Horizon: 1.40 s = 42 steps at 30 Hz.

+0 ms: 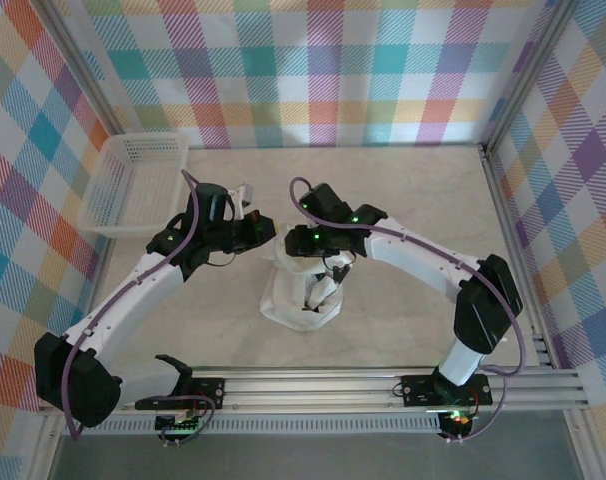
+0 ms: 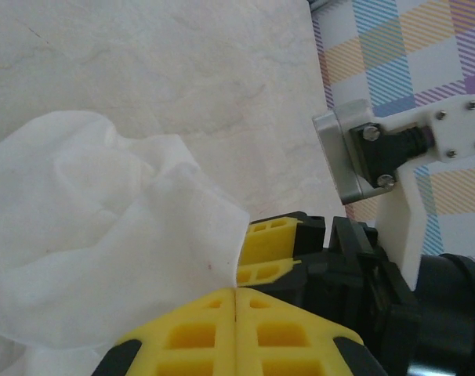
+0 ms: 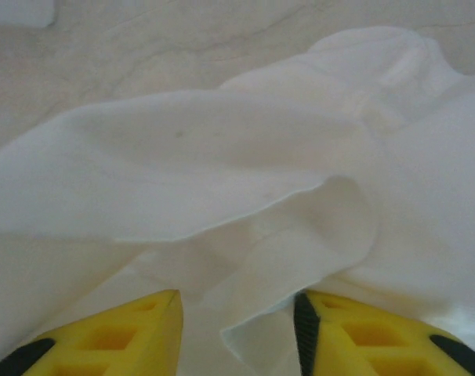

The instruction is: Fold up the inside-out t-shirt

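The white t-shirt (image 1: 301, 300) sits bunched in a heap in the middle of the surface (image 1: 413, 200), just ahead of the two arm bases. The left pincer (image 1: 273, 240) is clenched, its yellow fingers (image 2: 198, 337) pressed together on an edge of the cloth, which hangs off to one side of them. The right pincer (image 1: 328, 280) points down into the heap, released, with a loose fold of the shirt lying between its spread fingers (image 3: 120, 337). A white mesh basket (image 1: 133, 185) stands at the far left corner.
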Tool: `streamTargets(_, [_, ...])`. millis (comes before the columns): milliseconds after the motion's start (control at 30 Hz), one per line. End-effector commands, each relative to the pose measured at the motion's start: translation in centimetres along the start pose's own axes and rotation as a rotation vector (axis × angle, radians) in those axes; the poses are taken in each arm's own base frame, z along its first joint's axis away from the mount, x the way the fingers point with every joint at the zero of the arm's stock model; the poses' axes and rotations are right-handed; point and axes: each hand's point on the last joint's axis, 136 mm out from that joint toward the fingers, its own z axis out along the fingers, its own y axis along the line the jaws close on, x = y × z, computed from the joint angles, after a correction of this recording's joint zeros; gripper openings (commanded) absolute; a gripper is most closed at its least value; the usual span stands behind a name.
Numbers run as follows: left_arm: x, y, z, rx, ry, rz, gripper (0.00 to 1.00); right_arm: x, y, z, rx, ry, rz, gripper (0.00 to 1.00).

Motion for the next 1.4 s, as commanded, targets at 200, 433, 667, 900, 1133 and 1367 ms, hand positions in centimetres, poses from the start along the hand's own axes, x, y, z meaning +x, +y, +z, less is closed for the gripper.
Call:
streamTargets(200, [-4.5, 4.3, -6.5, -0.210, -0.156, -0.012, 0.00, -4.1, -2.9, -6.6, 0.082, -0.146, -0.088, 0.00])
streamTargets(433, [-6.3, 4.0, -8.0, -0.148, -0.175, -0.003, 0.00, -4.8, -4.8, -10.5, 0.066, -0.181, -0.136, 0.00])
streamTargets(667, [-5.9, 3.4, -8.8, -0.120, -0.205, 0.017, 0.00, -5.1, 3.9, -11.7, -0.335, -0.172, -0.200, 0.00])
streamTargets(900, [-6.1, 2.9, -11.4, -0.152, -0.319, 0.034, 0.16, -4.2, 8.4, -10.1, -0.371, -0.143, -0.335, 0.00])
streamTargets(1133, [-8.0, 4.4, -20.3, -0.432, -0.660, 0.015, 0.45, 5.3, 21.3, -9.4, -0.759, 0.087, -0.673, 0.19])
streamTargets(1367, [-7.6, 4.0, -14.9, -0.320, -0.459, -0.010, 0.53, -2.4, 9.4, -8.7, -0.411, -0.166, -0.324, 0.50])
